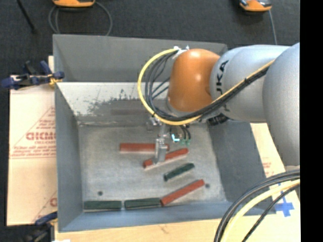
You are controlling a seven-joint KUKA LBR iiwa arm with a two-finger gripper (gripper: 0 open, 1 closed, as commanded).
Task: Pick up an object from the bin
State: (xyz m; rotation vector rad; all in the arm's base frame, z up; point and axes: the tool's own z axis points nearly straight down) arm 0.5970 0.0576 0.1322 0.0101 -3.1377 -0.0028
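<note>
The hand [161, 154] stands at frame centre over the flat red oblong bar [176, 155]. Bar long axis: lower left to upper right. Hand state: cannot tell.

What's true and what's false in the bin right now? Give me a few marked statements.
1. The pincer is over a tilted red stick in the middle of the bin. True.
2. Two green sticks lie end to end along the near wall. True.
3. Every stick is red. False: some are green.
4. The short dark green stick lies by the far wall. False: it lies between the tilted red stick and a second red stick nearer the front.
5. The arm comes in from the left. False: from the right.
</note>
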